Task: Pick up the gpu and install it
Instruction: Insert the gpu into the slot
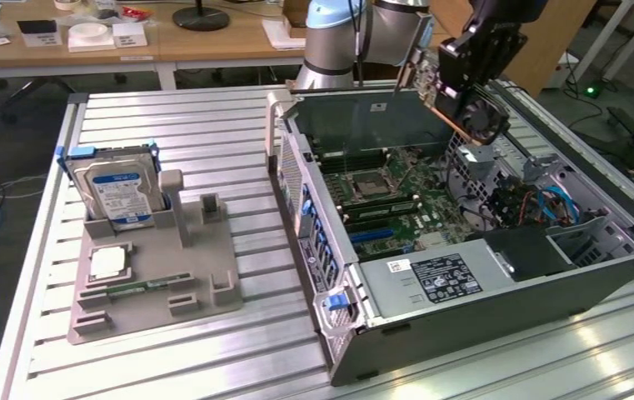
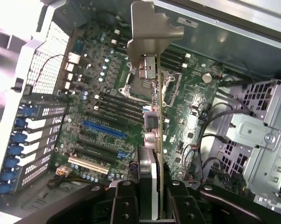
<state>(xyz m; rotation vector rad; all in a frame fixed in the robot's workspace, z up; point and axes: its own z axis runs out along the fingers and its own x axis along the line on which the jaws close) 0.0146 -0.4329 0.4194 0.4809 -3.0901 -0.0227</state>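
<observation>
Where the two black fingers (image 2: 125, 200) close in from either side, the jaws are pinching the gpu (image 2: 152, 140) across its flat faces, with the gripper (image 2: 152, 189) holding the card near its middle. From the wrist view the gpu appears edge-on: a thin slab with a green board edge, silver connector shells along it and a bent grey metal bracket (image 2: 150, 32) at the end away from the fingers. In the exterior view the gripper (image 1: 458, 79) sits in the upper part of the frame, toward the exterior view's right. The gpu (image 1: 481, 117) hangs tilted from it, showing a black cooler with a round fan on one face and a green board with a copper-coloured edge behind. The card is in the air over the far part of the open computer case (image 1: 495, 283), above the green motherboard (image 1: 389, 196). On that motherboard (image 2: 103, 93) the wrist view shows a long blue slot (image 2: 103, 129) among darker ones. A silver-grey power supply (image 1: 439, 279) with a white label lies at the case's near end. Toward the exterior view's left, a grey holder (image 1: 150, 300) rests on the slatted metal table (image 1: 183, 125), and a hard drive (image 1: 117, 187) with a blue-white label stands upright in it.
</observation>
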